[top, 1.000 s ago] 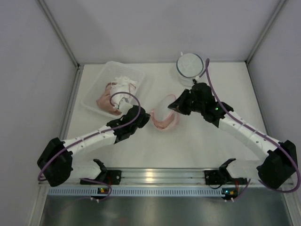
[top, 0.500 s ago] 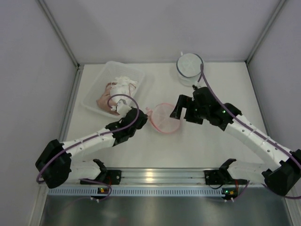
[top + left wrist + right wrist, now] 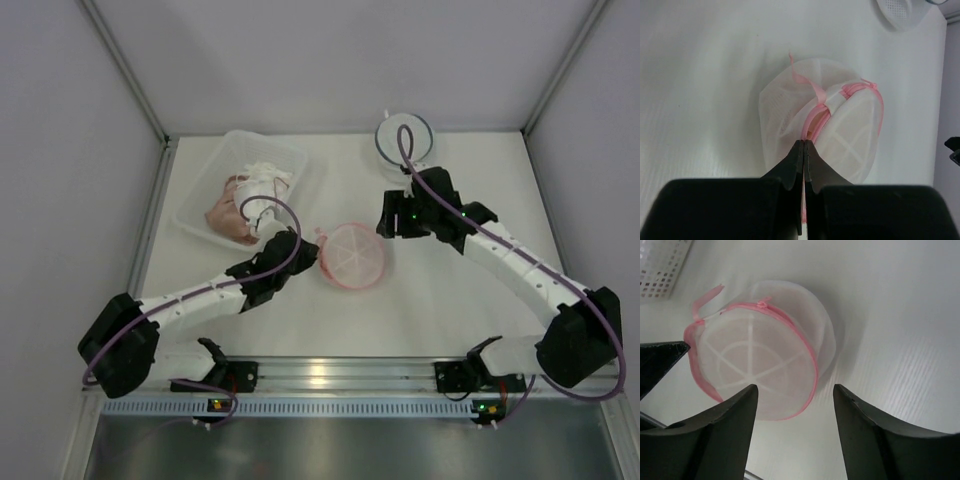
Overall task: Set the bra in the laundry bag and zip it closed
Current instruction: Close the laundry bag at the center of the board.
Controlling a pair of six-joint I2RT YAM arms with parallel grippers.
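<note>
my left gripper (image 3: 804, 144) is pinched shut on the pink rim of the round white mesh laundry bag (image 3: 352, 257). my right gripper (image 3: 794, 390) gapes wide nearby, holding nothing. the pink bra (image 3: 228, 205) lies in the clear plastic tray (image 3: 290, 155).

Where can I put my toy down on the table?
Bare table lies near the arm bases, in front of the pink laundry bag, and at the back between the tray and the white round container. The middle is crowded: left gripper pinching the bag, right gripper open beside it.
</note>
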